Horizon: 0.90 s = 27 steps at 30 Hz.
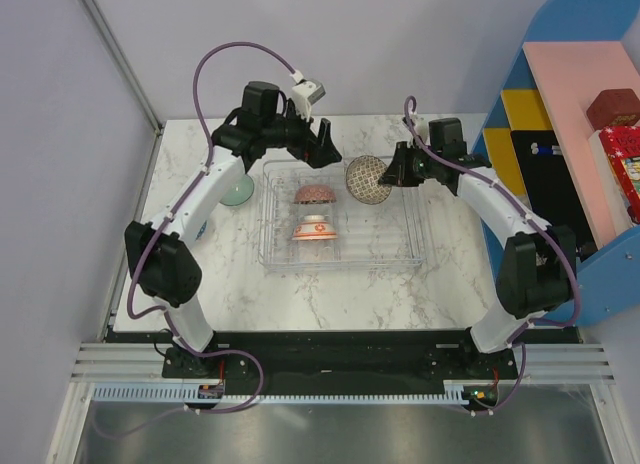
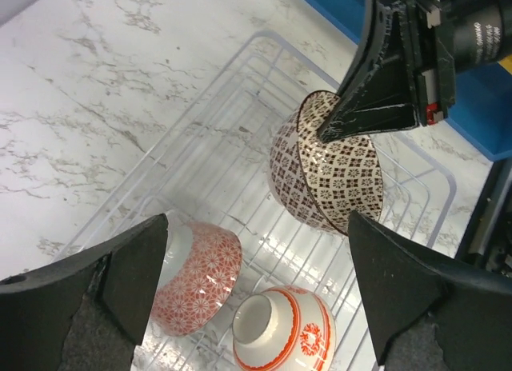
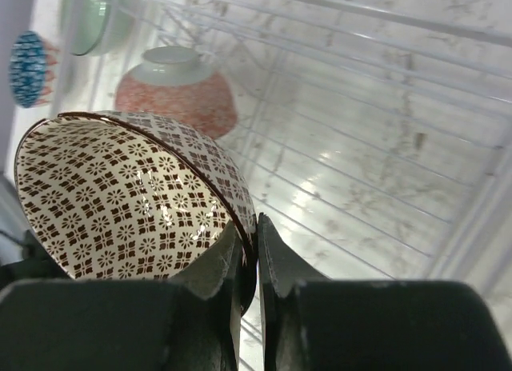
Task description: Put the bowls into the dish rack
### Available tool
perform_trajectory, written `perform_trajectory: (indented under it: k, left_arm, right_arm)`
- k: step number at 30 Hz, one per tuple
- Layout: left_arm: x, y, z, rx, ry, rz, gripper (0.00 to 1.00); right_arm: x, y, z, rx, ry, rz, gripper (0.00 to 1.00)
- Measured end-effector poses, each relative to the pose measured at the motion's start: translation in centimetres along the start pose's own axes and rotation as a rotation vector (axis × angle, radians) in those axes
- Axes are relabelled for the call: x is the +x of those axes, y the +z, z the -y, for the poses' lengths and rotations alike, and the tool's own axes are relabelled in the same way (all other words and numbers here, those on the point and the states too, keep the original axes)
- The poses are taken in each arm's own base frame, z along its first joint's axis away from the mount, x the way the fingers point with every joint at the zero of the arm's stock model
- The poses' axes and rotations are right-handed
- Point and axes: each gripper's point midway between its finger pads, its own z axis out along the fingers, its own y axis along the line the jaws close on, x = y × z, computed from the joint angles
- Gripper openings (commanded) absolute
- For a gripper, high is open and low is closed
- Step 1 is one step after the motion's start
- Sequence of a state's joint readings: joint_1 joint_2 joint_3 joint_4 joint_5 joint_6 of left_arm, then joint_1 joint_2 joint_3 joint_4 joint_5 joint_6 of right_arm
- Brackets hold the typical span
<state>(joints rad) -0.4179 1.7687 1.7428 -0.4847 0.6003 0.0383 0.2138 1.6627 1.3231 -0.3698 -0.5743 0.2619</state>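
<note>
Holds the right pincer (image 3: 256,235) clamped on the rim of a beige lattice-patterned ceramic bowl (image 3: 120,203), tilted over the far side of the clear ribbed plastic dish rack (image 1: 385,239). Holds the left pincer (image 1: 325,149) apart above the rack's far edge, near its middle. Shows a red flower-patterned bowl (image 1: 313,194) and a white orange-striped bowl (image 1: 313,229) inside the rack's left half.

Five bowls, one dish rack, two arms, one counter.

Two bowls sit inside the dish rack (image 1: 385,246): the red-patterned bowl (image 1: 313,193) and the orange-striped bowl (image 1: 313,228). One more, the lattice bowl (image 1: 366,178), is over the rack's far side. Two stand on the counter (image 1: 300,294) left of the rack: the pale green bowl (image 1: 237,192) and the blue bowl (image 3: 28,57). There are two arms with one tool each, the left tool (image 2: 256,227) and the right tool (image 3: 250,227). One blue shelf unit (image 1: 600,274) stands right of the rack.
</note>
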Motion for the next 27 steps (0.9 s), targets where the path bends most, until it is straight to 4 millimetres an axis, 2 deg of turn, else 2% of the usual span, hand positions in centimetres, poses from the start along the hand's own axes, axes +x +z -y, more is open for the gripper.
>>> perform_trajectory:
  k: [4,8,11,12,13,15,16,19,24,26,27]
  left_arm:
    - [-0.8,0.2,0.4,-0.051,0.013,-0.012,1.00]
    - [-1.2,1.9,2.1,-0.070,0.058,-0.043,1.00]
    - [0.1,4.2,3.5,-0.067,0.082,-0.099,0.99]
    - [1.1,5.1,3.8,-0.068,0.085,-0.134,0.98]
    - [1.8,5.7,4.0,-0.069,0.088,-0.156,0.92]
    - [3.5,6.9,4.2,-0.069,0.086,-0.211,0.88]
    - [4.4,7.3,4.1,-0.075,0.084,-0.238,0.82]
    - [6.2,7.8,3.3,-0.099,0.073,-0.296,0.71]
    - [6.1,7.6,2.9,-0.115,0.076,-0.297,0.48]
    - [5.9,7.6,2.9,-0.117,0.080,-0.295,0.43]
    - [5.9,7.6,3.0,-0.118,0.081,-0.294,0.36]
  right_arm:
    - [-0.6,-1.4,1.5,0.150,-0.063,0.021,0.00]
    - [-1.6,-2.4,1.0,0.248,-0.152,0.036,0.00]
    - [-2.6,-2.8,0.2,0.294,-0.210,0.052,0.00]
    - [-2.7,-2.9,-0.1,0.314,-0.234,0.057,0.00]
    - [-2.8,-3.1,-0.3,0.327,-0.247,0.061,0.00]
    - [-2.8,-3.5,-0.7,0.355,-0.278,0.065,0.00]
    - [-2.8,-3.6,-0.8,0.364,-0.286,0.066,0.00]
    - [-3.1,-4.2,-0.7,0.395,-0.307,0.077,0.00]
    - [-3.2,-4.6,-0.4,0.429,-0.318,0.083,0.00]
    - [-3.2,-4.6,-0.3,0.436,-0.321,0.082,0.00]
    - [-3.2,-4.6,-0.4,0.438,-0.322,0.083,0.00]
